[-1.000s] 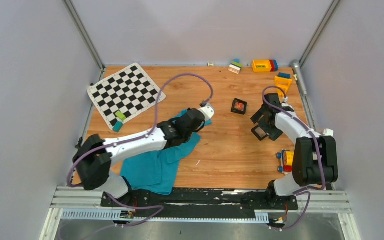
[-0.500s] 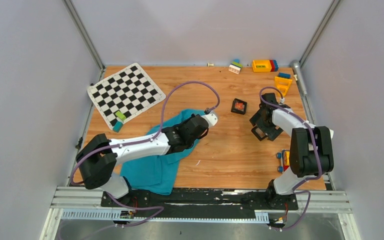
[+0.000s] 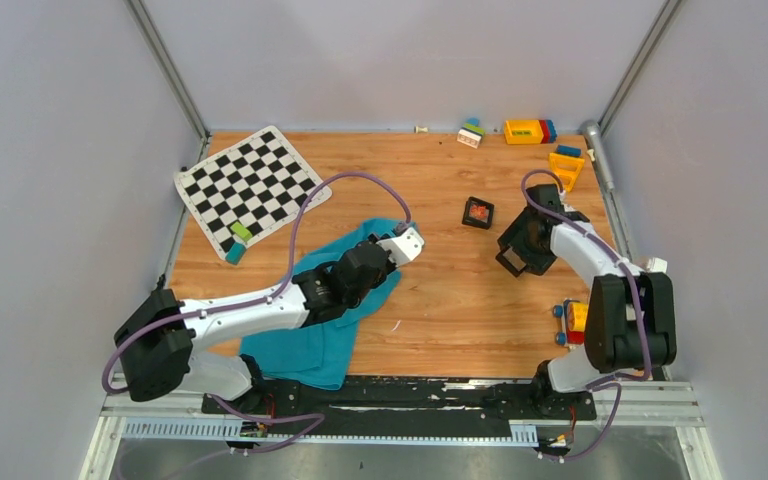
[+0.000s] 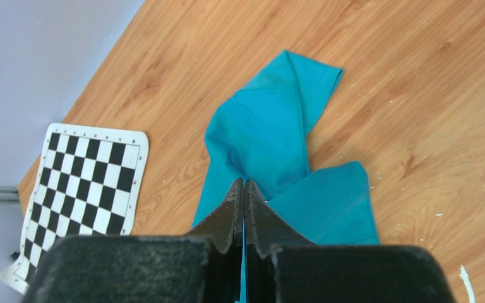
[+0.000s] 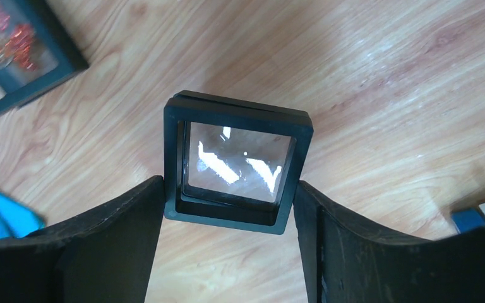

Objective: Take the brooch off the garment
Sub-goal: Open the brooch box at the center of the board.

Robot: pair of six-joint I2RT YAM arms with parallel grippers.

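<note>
Soft, crumpled teal garment (image 3: 305, 345) stretches near-left to far-right; left end effector (image 4: 244, 187) pinched closed; right end effector (image 5: 230, 189) clasps glossy black square box (image 5: 237, 165).

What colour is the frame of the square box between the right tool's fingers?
Black frame on the box; right wrist view shows it best.

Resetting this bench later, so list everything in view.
garment: one, teal, near left
checkered mat: one, black-and-white, far left
small blocks: two, green and teal, mat's near corner
box with red contents: one, black, centre
clear-lidded box: one, black, right of centre
toy bricks: several, mixed colours, far right
pipe: one, grey, far-right corner
wheeled toy: one, yellow-red-blue, near right
table: one, wood-brown
arms: two, white-black, near edge
left pincer: one, black, shut over garment
right pincer: one, black, closed on clear-lidded box
</note>
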